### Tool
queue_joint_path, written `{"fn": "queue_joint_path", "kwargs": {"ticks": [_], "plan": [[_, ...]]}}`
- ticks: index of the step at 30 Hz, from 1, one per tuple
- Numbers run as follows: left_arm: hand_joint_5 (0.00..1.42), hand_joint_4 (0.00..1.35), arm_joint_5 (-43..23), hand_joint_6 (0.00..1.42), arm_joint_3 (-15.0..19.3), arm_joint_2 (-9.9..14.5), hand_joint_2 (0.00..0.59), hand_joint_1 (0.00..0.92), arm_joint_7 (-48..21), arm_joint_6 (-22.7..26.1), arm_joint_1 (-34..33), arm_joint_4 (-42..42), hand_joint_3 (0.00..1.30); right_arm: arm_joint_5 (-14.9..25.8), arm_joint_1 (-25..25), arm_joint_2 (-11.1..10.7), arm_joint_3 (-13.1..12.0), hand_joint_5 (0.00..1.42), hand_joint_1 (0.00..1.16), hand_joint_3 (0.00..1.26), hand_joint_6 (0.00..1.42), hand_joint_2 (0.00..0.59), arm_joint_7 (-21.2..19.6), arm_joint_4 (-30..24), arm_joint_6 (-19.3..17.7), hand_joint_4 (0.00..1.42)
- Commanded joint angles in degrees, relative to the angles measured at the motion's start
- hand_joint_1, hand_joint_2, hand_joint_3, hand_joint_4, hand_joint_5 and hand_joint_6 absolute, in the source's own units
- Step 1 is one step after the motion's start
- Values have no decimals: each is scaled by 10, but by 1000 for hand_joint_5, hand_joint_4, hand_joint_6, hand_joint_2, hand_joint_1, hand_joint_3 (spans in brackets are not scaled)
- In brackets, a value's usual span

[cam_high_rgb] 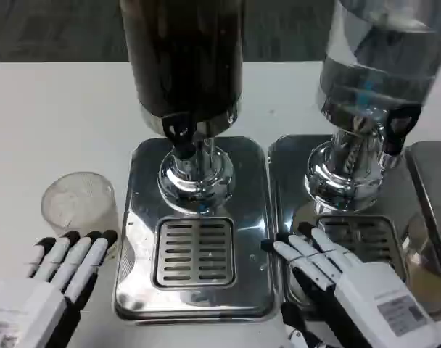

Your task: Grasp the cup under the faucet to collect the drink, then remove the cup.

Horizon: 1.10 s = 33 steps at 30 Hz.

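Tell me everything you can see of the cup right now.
The cup is a small clear tumbler, plastic or glass by its look, standing upright on the white table, left of the dark dispenser's steel tray. It is not under the faucet. Its inside looks frosted or whitish; whether it holds anything is unclear. The left hand is held in the air just before it, black fingertips near it; contact cannot be told.

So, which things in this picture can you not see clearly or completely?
- Dark dispenser, head view: its top is cut off by the upper edge.
- Clear dispenser: cut off by the upper and right edges.
- Third tray: mostly beyond the right edge.
- Left hand and right hand: wrists cut by the bottom edge.
- Cup: frosted, so its contents cannot be told.
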Motion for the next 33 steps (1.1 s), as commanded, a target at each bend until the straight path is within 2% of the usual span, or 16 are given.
{"fn": "queue_joint_path", "kwargs": {"ticks": [1, 15, 23, 33], "plan": [[0, 0, -6, 0, -3, 3, 79, 0, -8, 0, -1, 2, 0, 5, -2, 0, -1, 15, 566, 137, 136, 586, 2, -5, 0, 95], [0, 0, -13, 0, -1, 2, 79, 0, -6, -4, -1, 6, 0, 17, -5, -4, -4, 15, 561, 137, 143, 586, 7, 0, 0, 96], [0, 0, -62, 0, 24, 0, 78, 0, 64, -82, 2, 39, 0, 24, -2, -6, -4, 15, 561, 137, 143, 586, 12, -1, 0, 96], [0, 0, -106, 0, 51, -4, 70, 0, 75, -120, -26, 70, 0, 29, -2, -2, -3, 21, 553, 137, 144, 583, 15, -2, 2, 96]]}}
